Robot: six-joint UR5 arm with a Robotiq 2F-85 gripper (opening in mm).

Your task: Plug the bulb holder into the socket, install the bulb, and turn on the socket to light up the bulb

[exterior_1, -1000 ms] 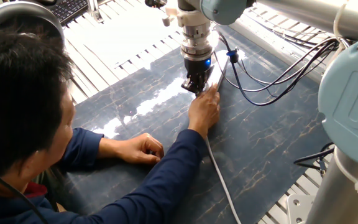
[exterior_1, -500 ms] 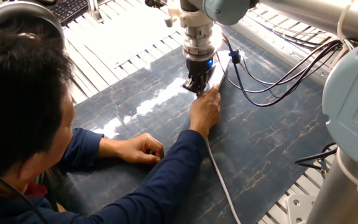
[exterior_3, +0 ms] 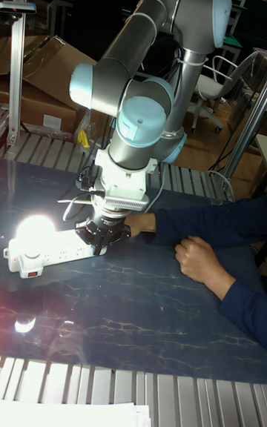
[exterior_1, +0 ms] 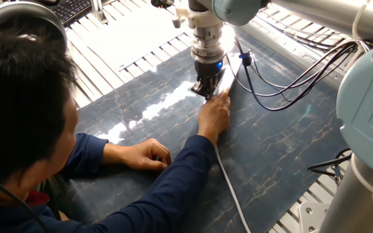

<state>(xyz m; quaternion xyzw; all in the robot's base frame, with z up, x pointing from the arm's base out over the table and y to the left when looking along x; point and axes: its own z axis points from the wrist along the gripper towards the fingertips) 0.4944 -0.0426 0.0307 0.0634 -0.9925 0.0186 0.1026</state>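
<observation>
While the bulb [exterior_3: 34, 230] glowed, gripper [exterior_3: 101, 243] pressed the socket [exterior_3: 55, 246], hand [exterior_1: 214, 114] steadying; jaw state unclear.

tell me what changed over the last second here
The arm's big joint at right slid slightly further right in the fixed view. The gripper stayed low over the socket, the person's hand stayed beside it, their other fist stayed resting on the table. The bulb is glowing now.
</observation>
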